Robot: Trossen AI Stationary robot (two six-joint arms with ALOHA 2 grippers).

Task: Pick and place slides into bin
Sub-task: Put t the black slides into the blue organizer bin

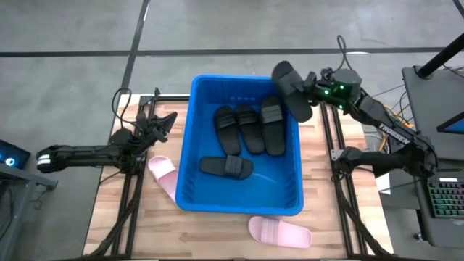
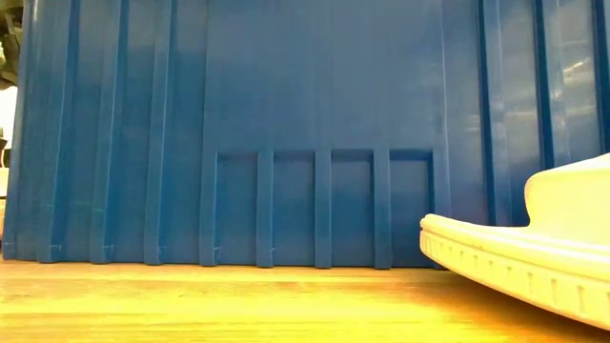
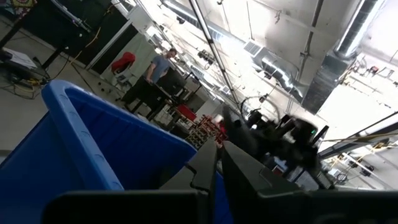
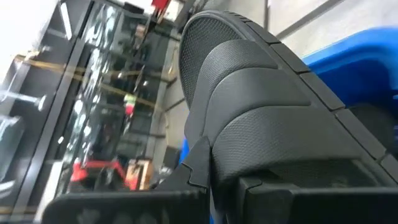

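Note:
The blue bin (image 1: 243, 148) stands mid-table, and several black slides (image 1: 250, 129) lie on its floor. My right gripper (image 1: 307, 90) is above the bin's far right corner, shut on another black slide (image 1: 290, 88), which fills the right wrist view (image 4: 261, 106). One pink slide (image 1: 162, 174) lies on the table against the bin's left wall. A second pink slide (image 1: 280, 231) lies sole-down before the bin's near wall and also shows in the low view (image 2: 534, 257). My left gripper (image 1: 164, 123) waits shut at the bin's left side (image 3: 216, 163). My right gripper pinches the black slide about halfway along its length, at the side edge by the ribbed strap (image 4: 249, 158). The slide hides the exact spot. The fingers (image 4: 198, 163) come almost level from the table's right and lie across the slide. It is lifted clear above the bin's rim.
The bin's near wall (image 2: 286, 133) fills the low view. Dark frame rails (image 1: 130, 188) run along both table sides. A keyboard (image 1: 448, 197) and stands are off the right edge. Bare wood lies at the near left (image 1: 145, 232). A person (image 3: 158, 65) stands far behind.

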